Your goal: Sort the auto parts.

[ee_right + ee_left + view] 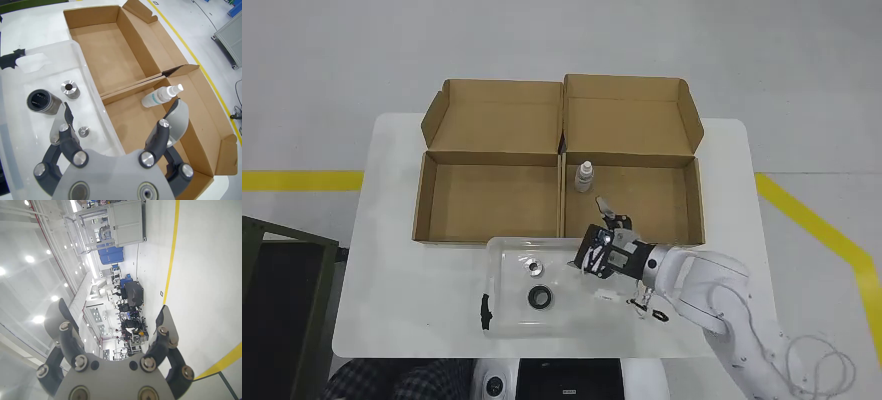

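Brown cardboard makes up the two open boxes you see side by side at the far part of the white table (382,300), with their lids folded back. The left box (422,200) has nothing lying on its floor. The right box (697,205) holds one spray bottle (585,178), which stands in its far left corner.

Just near of the boxes sits a clear plastic bin (504,290), touching their near walls. In it you find three metal parts. A small steel sleeve (533,267) with a hole through its middle stands in the left half. A larger cylinder (540,297) with a dark ring end sits just near of the sleeve, close to it but apart. A small metal piece (84,131) lies more to the right, just beside the gripper finger that hangs over the bin. A strip of black tape (485,310) sticks on the left near edge of the bin.

Your right gripper (121,103) hangs over the line where the bin meets the right box. Its jaws are spread wide and hold nothing: one finger is over the bin, the other over the box, near the bottle.

Your left gripper (112,303) is also spread wide, with nothing between its fingers, and points away from the table toward the room.
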